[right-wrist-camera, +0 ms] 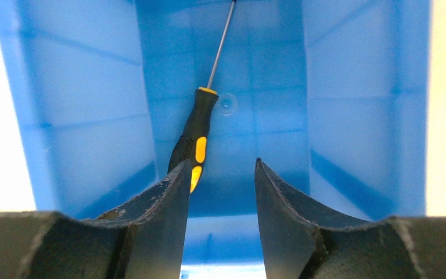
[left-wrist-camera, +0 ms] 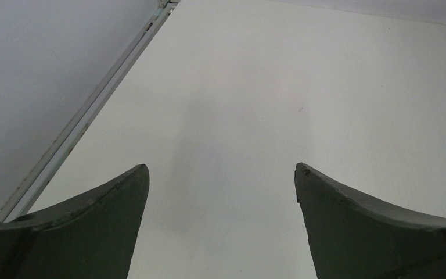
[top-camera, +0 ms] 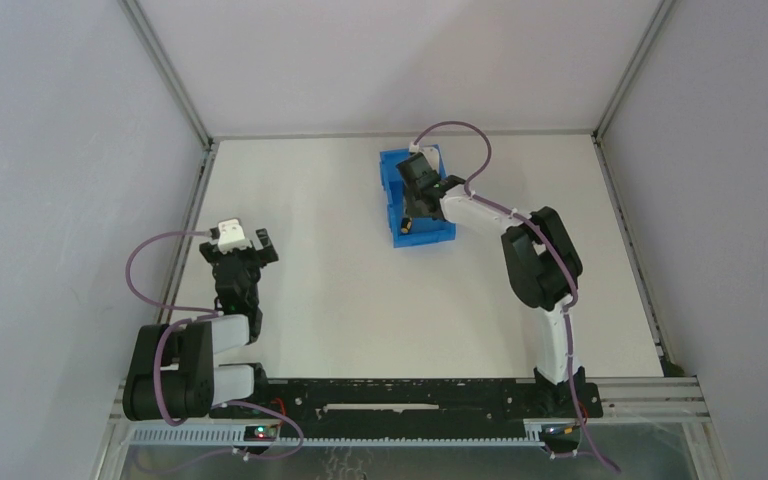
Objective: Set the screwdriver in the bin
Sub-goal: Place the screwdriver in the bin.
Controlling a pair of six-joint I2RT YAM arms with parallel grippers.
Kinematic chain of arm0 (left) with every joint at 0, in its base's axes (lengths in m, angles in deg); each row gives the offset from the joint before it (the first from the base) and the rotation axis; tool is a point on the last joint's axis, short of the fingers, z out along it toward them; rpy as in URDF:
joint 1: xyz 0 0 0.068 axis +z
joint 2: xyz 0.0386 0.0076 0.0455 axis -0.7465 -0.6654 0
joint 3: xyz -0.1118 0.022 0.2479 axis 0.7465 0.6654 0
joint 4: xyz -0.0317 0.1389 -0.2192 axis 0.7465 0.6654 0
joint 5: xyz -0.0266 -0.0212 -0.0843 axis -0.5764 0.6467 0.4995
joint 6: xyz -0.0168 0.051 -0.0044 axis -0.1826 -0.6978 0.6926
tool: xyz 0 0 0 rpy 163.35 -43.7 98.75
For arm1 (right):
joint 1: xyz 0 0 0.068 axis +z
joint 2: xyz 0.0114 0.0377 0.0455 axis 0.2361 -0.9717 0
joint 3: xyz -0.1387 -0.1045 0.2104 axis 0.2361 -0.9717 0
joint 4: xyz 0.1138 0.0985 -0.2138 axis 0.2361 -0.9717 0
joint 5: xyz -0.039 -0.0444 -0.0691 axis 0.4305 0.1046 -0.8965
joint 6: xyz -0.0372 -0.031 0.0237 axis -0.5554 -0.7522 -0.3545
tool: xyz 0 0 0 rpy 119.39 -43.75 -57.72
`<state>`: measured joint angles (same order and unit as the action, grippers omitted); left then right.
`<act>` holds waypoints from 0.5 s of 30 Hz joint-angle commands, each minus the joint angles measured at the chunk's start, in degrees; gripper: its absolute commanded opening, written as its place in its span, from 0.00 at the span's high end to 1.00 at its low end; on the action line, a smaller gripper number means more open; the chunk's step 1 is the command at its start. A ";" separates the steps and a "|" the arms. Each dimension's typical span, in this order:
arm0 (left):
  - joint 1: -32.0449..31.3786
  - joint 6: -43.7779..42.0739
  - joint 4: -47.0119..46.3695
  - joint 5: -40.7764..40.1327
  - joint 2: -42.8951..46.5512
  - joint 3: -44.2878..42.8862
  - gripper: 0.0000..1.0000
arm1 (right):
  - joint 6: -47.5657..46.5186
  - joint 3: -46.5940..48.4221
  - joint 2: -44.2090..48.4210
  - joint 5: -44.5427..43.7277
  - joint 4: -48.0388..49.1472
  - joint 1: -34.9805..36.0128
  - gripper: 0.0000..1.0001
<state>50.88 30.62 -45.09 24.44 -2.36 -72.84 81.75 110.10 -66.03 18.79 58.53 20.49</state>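
The bright blue bin (top-camera: 444,232) stands at the back middle of the table. The screwdriver (right-wrist-camera: 195,135), black handle with orange-yellow patches and a thin shaft, lies inside on the bin's floor (right-wrist-camera: 267,116); in the top view only a small orange bit shows (top-camera: 405,224). My right gripper (right-wrist-camera: 220,165) hangs over the bin (top-camera: 418,195), open and empty, with the handle's end just behind its left fingertip. My left gripper (top-camera: 242,242) is open and empty over bare table at the left (left-wrist-camera: 220,168).
White table with a metal rail (left-wrist-camera: 87,116) along the left edge and grey enclosure walls around. The right arm (top-camera: 540,260) reaches across the right half of the table towards the bin.
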 commanded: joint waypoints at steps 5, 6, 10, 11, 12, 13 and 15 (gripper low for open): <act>-0.22 0.26 -1.24 -0.62 0.29 -1.96 0.00 | -1.49 3.37 9.85 -4.23 -2.32 1.40 0.48; -0.22 0.26 -1.24 -0.58 0.25 -1.97 0.00 | -1.68 3.83 10.66 -4.60 -2.89 1.58 0.48; -0.23 0.21 -1.24 -0.58 0.25 -1.98 0.00 | -2.63 5.58 14.19 -6.16 -5.26 2.46 0.48; -0.22 0.26 -1.24 -0.57 0.24 -2.00 0.00 | -2.87 6.04 15.21 -6.57 -5.85 2.68 0.49; -0.24 0.26 -1.24 -0.62 0.24 -2.00 0.00 | -3.16 6.46 16.13 -7.09 -6.41 2.94 0.49; -0.22 0.26 -1.24 -0.58 0.24 -2.03 0.00 | -3.42 7.06 17.08 -7.46 -7.02 3.20 0.49; -0.22 0.26 -1.24 -0.57 0.24 -2.02 0.00 | -3.93 8.33 18.73 -8.18 -8.40 3.66 0.50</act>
<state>50.88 30.62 -45.09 24.44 -2.36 -72.81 79.70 114.47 -52.77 13.96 52.78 22.94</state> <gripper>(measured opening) 0.996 0.508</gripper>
